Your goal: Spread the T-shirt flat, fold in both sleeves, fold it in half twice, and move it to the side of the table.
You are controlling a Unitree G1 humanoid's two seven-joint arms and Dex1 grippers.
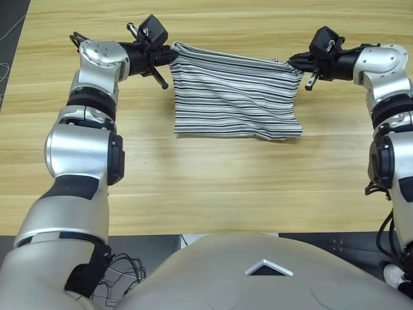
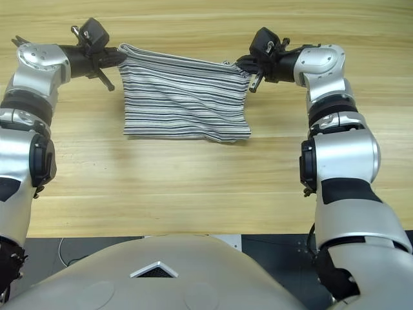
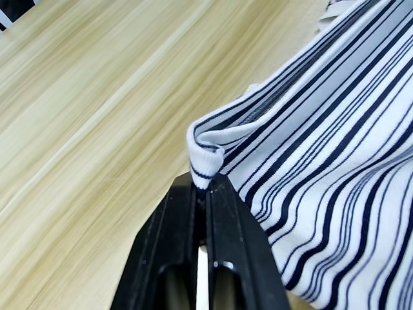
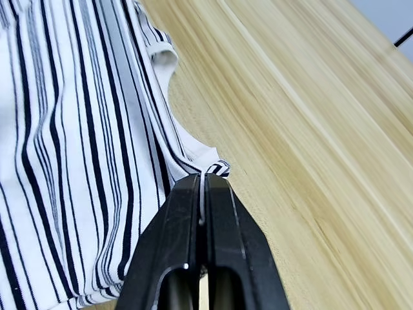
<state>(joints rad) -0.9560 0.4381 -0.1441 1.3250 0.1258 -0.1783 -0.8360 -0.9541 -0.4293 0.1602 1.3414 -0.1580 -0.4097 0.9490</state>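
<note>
Two grippers share one striped T-shirt [image 1: 235,97]. Nearest the robot, bare wooden table [image 1: 213,187] runs up to the shirt's near edge, which rests on the wood with its right-hand corner spread out. From there the cloth (white with dark stripes, gathered into a rough rectangle) rises away in soft creases toward its far edge, which is stretched between the arms. At the far left corner, the left gripper [image 1: 169,57] has its fingers pressed together on a ribbed hem, with nothing but fabric between them. At the far right corner, the right gripper [image 1: 298,63] is closed just as tightly on a thin fold of striped edge. Beyond both lies more table.
</note>
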